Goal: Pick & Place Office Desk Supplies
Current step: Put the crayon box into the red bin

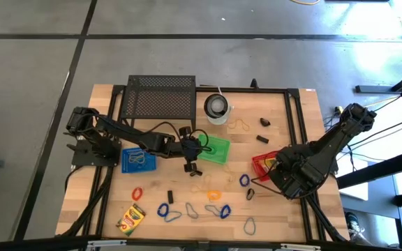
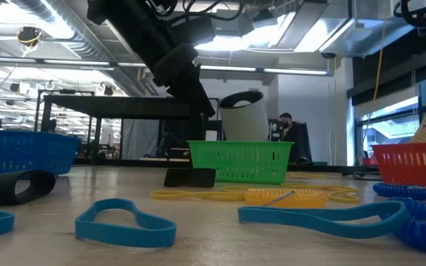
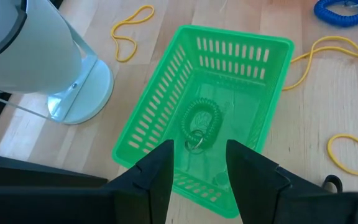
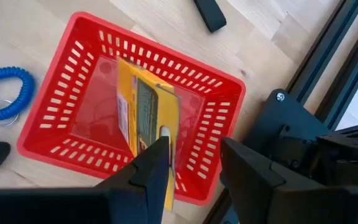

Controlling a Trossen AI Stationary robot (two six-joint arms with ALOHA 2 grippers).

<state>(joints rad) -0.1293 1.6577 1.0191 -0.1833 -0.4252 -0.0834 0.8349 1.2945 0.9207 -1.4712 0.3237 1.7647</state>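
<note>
My left gripper hangs open over the near-left rim of the green basket, which sits mid-table. A green coil loop with a key ring lies on that basket's floor. My right gripper is open over the red basket, at the table's right. A yellow crayon-type box stands tilted inside it, leaning on the basket's wall. A second crayon box and several coloured loops lie near the table's near edge. My right gripper has one finger right beside the yellow box's upper end, coming from above. The finger covers the spot, so I cannot tell whether it touches the box. The other finger stands well clear of it.
A black mesh rack and a round white container stand at the far edge. A blue basket sits under the left arm. Yellow bands, a blue coil and small black clips lie scattered around the baskets.
</note>
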